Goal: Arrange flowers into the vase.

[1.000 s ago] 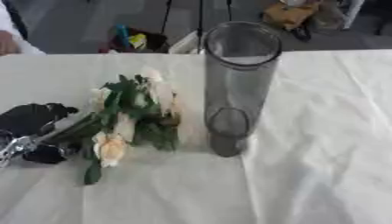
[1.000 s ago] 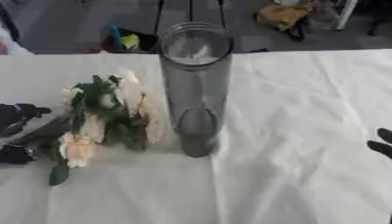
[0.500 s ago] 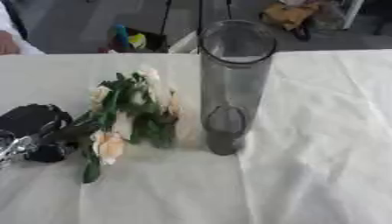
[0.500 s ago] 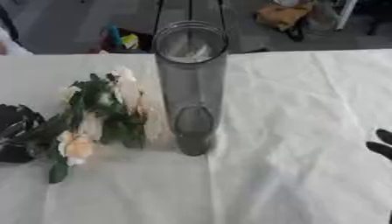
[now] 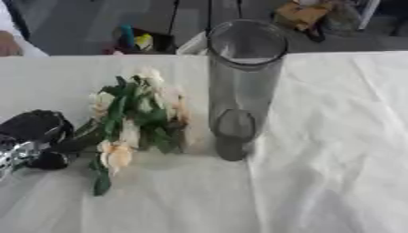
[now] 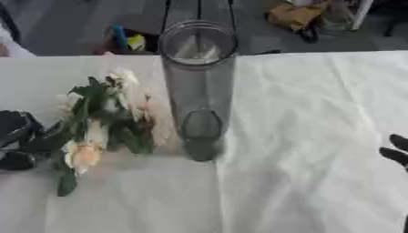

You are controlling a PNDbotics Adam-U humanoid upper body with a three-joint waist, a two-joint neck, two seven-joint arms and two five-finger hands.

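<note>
Where the left hand (image 5: 33,141) comes in at the left edge of the table, its black fingers (image 5: 40,127) are curled round the lower stems of the flowers (image 5: 131,123), with the thumb side below them near the silver wrist. From that grip the bunch runs up and to the right across the white tablecloth (image 5: 318,173), green leaves spreading around several cream and pale peach blooms; 1 bloom hangs low near the hand and the others sit toward the far end. Whether the bunch lies on the cloth or is lifted just off it cannot be told. Just beside the flowers, to their right, stands the vase (image 5: 242,86), a tall clear cylinder, upright and with nothing in it, its round mouth open toward the camera. The leaves come close to its wall, but contact cannot be made out. Well apart from all this, the right hand (image 6: 396,152) shows only as dark fingertips at the right edge in the right eye view; its fingers look straight and hold nothing.
</note>
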